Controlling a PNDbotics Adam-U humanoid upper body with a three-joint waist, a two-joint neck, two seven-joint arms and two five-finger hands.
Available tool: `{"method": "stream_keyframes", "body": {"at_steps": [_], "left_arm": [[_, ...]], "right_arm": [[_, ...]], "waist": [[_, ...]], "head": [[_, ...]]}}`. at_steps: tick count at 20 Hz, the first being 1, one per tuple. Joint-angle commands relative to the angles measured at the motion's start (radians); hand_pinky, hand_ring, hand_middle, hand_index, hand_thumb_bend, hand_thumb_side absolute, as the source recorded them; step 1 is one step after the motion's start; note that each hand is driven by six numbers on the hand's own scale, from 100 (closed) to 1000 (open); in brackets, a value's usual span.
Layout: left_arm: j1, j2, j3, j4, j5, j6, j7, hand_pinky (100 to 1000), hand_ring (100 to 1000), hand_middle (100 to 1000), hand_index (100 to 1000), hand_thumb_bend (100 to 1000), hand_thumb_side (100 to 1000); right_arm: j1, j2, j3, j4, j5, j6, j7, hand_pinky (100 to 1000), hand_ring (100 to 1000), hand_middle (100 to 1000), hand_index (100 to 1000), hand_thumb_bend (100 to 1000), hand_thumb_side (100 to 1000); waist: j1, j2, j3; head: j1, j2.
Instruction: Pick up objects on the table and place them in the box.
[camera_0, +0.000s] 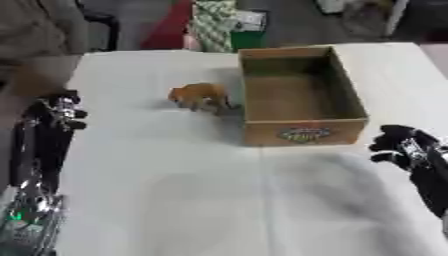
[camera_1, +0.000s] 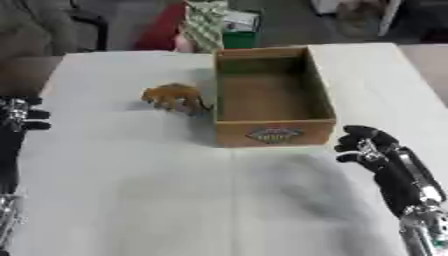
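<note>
White cloth covered the bench (camera_0: 175, 200), and beyond its far edge stood a clutter of red, green and patterned things too blurred to name.

At the left edge of the bench the robot's left hand (camera_0: 59, 107) hung over the cloth on its black and silver arm. Its fingers were spread open, and nothing showed between them. It was well apart from every object on the bench.

To the right of that hand, near the middle of the far half of the bench, an orange-brown toy animal (camera_0: 201, 96) stood upright on the cloth. It looked four-legged, though its kind could not be made out. It was outside the box, just beside the box's left wall, and whether it touched the cardboard could not be told.

Next came the cardboard box (camera_0: 304, 131), open at the top, its long sides running away from the robot. A coloured label marked its near wall. Its brown floor showed bare.

Farthest right, the robot's right hand (camera_1: 367, 145) hovered over the cloth just beside the box's near right corner. Its black fingers were bent inward and held nothing, and they did not touch the box.
</note>
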Motion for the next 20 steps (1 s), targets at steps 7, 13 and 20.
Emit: {"method": "stream_keyframes", "body": {"at_steps": [7,13,20], "left_arm": [[-0.007,0.012,0.012,-0.018,-0.009,0.001,-0.001,570,596,618,696,100,701],[-0.062,0.076,0.011,-0.017,-0.087,0.057,-0.052,589,640,663,721,100,660],[-0.247,0.22,-0.013,0.005,-0.262,0.192,-0.236,631,689,709,760,117,547]], "right_arm": [[-0.011,-0.014,-0.008,-0.021,-0.007,0.002,-0.004,627,672,606,758,100,581],[-0.009,-0.017,-0.006,-0.02,-0.006,0.002,-0.002,628,672,606,758,100,580],[-0.005,-0.02,-0.003,-0.017,-0.006,0.003,0.001,628,672,606,758,100,580]], "waist": [[0.0,-0.015,-0.001],[0.003,-0.02,-0.005],[0.009,-0.03,-0.013]], "head": [[0.001,-0.003],[0.001,-0.001],[0.004,-0.002]]}}
